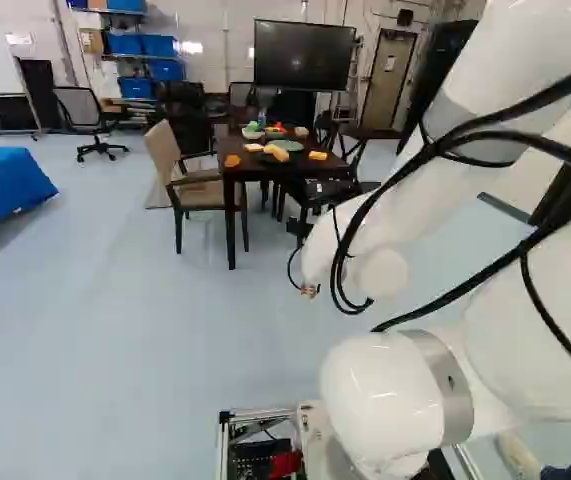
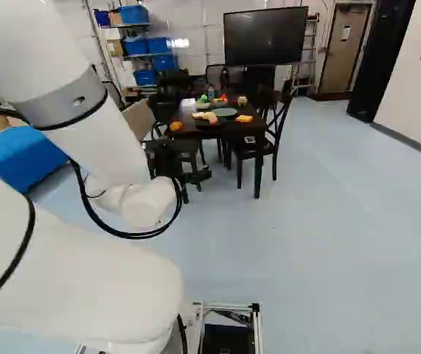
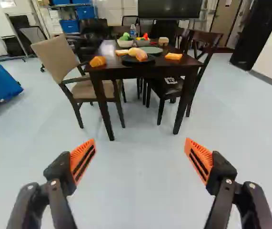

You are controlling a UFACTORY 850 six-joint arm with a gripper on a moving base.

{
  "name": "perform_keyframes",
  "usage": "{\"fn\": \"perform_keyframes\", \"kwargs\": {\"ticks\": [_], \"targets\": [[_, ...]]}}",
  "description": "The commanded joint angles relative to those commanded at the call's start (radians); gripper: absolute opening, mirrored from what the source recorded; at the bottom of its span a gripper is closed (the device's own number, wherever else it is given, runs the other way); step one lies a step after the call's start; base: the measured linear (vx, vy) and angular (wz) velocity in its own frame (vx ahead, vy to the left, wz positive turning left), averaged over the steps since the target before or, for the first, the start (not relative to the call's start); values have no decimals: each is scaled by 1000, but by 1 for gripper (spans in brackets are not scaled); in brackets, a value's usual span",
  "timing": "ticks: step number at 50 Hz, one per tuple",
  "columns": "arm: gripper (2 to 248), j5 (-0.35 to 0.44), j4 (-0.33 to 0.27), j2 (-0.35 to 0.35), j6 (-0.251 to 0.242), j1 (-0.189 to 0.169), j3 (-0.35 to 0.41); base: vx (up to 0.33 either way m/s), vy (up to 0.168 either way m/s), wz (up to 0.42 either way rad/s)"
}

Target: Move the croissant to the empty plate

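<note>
We reach forward and down with our smooth white arm [image 2: 96,147], its black two-fingered gripper [image 2: 197,177] pointed toward the dark wooden table [image 3: 126,72], well apart from it, orange-padded fingers spread wide. Our golden-brown croissant [image 3: 141,56] lies on the round black plate [image 3: 127,61], near the flat grey-green plate [image 3: 153,49].

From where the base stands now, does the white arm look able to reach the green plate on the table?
Probably not: a wide stretch of floor separates the open end effector from the table holding the green plate. The base would likely have to drive closer first.
</note>
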Motion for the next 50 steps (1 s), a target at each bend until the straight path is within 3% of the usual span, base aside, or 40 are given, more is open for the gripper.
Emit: {"fn": "perform_keyframes", "kwargs": {"ticks": [50], "targets": [[247, 0, 0, 0, 0, 0, 0, 0, 0, -1]]}}
